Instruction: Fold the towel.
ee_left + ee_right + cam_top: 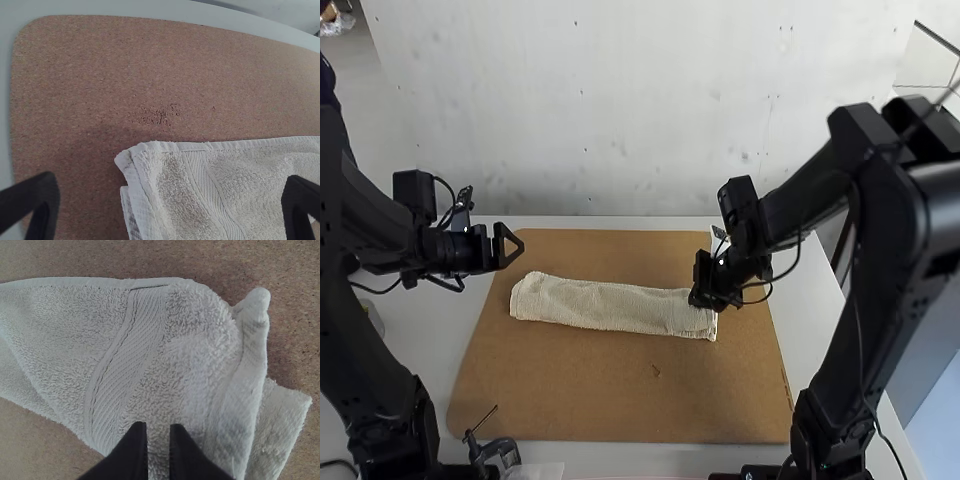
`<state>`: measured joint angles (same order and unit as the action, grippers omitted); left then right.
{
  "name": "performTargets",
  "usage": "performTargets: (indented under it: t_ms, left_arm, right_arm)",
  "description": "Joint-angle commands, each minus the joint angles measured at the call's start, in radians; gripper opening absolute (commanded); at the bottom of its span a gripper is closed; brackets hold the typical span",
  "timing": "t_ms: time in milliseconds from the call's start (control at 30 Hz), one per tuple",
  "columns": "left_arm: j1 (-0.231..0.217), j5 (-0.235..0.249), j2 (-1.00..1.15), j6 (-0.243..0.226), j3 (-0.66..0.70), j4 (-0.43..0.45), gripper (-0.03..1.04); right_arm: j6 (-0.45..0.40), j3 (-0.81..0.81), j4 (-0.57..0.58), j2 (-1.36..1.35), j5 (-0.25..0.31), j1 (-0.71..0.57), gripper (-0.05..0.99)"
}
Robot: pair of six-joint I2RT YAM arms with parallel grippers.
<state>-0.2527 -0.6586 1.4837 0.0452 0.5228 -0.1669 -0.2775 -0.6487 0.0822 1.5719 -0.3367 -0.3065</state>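
Note:
The towel (612,305), cream-coloured, lies as a long, narrow folded strip across the brown board. At its right end is my right gripper (705,295), low over the cloth. Up and to the left of the strip's left end, my left gripper (510,246) is open and holds nothing. In the left wrist view, the left gripper (167,215) has widely parted fingers, with a corner of the towel (200,185) between them. In the right wrist view, the right gripper (158,452) is shut on the towel (195,355), whose layers there are uneven, with a raised ridge.
The brown board (620,400) rests on a white table (430,340). A wall stands behind the table's far edge. A small clamp-like device (500,452) is at the near left edge of the board.

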Motion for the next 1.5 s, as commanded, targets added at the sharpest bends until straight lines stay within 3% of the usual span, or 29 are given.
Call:
performTargets:
  t_ms: [0, 233, 733, 767, 800, 867, 933, 967, 1133, 1333, 1467]
  left_arm:
    - [0.020, -0.021, -0.030, -0.005, -0.021, -0.011, 1.01]
    - [0.020, -0.022, -0.071, -0.005, -0.033, -0.011, 1.01]
    - [0.020, -0.045, -0.048, 0.001, -0.044, -0.039, 1.01]
    - [0.021, -0.045, -0.046, 0.001, -0.044, -0.039, 1.01]
    - [0.023, -0.045, -0.046, 0.001, -0.044, -0.039, 1.01]
    - [0.026, -0.047, -0.043, 0.001, -0.043, -0.042, 1.01]
    - [0.032, -0.045, -0.036, 0.021, -0.043, -0.066, 1.01]
    - [0.038, -0.045, -0.030, 0.031, -0.043, -0.082, 1.01]
    - [0.072, -0.042, -0.003, 0.056, -0.043, -0.114, 1.01]
    - [0.084, -0.041, -0.007, 0.073, -0.043, -0.118, 1.01]
    - [0.084, -0.041, -0.022, 0.076, -0.041, -0.118, 1.01]
  right_arm:
    - [0.015, -0.009, 0.018, -0.026, 0.028, -0.003, 0.07]
    - [0.046, -0.083, 0.131, 0.100, 0.028, -0.013, 0.07]
    - [0.107, -0.157, 0.162, 0.244, 0.022, 0.078, 0.09]
    - [0.130, -0.160, 0.183, 0.226, 0.024, 0.087, 0.16]
    - [0.149, -0.161, 0.203, 0.209, 0.024, 0.093, 0.30]
    - [0.178, -0.161, 0.223, 0.177, 0.022, 0.116, 0.42]
    - [0.201, -0.164, 0.251, 0.149, 0.016, 0.122, 0.67]
    - [0.208, -0.166, 0.268, 0.135, 0.016, 0.122, 0.72]
    - [0.222, -0.163, 0.310, 0.076, 0.008, 0.104, 0.85]
    - [0.225, -0.169, 0.334, 0.030, 0.004, 0.095, 0.88]
    - [0.271, -0.172, 0.373, 0.016, 0.004, 0.144, 0.88]
